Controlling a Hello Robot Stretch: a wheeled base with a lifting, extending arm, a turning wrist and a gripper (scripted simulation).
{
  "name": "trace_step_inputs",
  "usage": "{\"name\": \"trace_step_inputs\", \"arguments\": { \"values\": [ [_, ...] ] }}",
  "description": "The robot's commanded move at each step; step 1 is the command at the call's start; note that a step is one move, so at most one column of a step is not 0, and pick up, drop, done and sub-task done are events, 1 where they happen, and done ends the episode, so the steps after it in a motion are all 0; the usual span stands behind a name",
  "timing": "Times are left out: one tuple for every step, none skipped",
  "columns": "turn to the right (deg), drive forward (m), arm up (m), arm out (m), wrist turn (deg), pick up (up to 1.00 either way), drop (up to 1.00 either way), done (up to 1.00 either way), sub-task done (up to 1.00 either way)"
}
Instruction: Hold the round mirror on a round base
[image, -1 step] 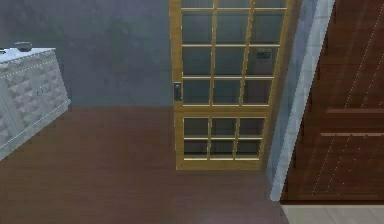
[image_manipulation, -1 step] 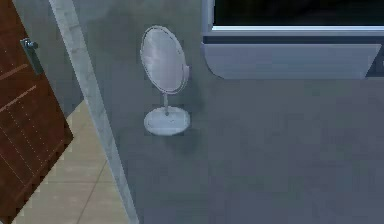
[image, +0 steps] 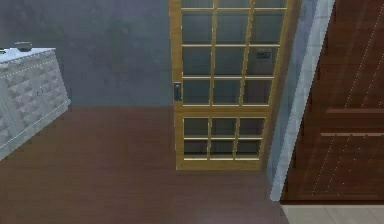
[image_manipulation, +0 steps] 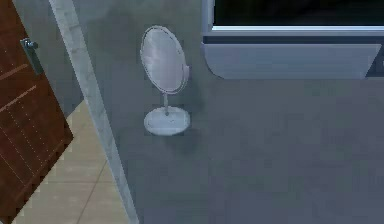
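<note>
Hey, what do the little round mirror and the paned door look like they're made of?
The round mirror: pale, glass-like disc on a light grey stem and base, perhaps metal or plastic. The paned door: yellowish frame and bars, likely varnished wood, around dark glass-like panes.

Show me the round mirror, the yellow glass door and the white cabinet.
round mirror (image_manipulation: 163, 60): arm side view, on its glass.
yellow glass door (image: 228, 89): forward view, on a middle pane.
white cabinet (image: 28, 98): forward view, on its front.

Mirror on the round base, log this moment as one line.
mirror: upright in mid-air in front of grey wall | brown door: left of it | paned door: forward view's middle
</note>
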Motion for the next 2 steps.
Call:
{"name": "trace_step_inputs", "arguments": {
  "values": [
    [0.0, 0.00, 0.38, 0.00, 0.0, 0.00, 0.00, 0.00, 0.00],
    [0.0, 0.00, 0.00, 0.24, 0.0, 0.00, 0.00, 0.00, 0.00]
  ]
}}
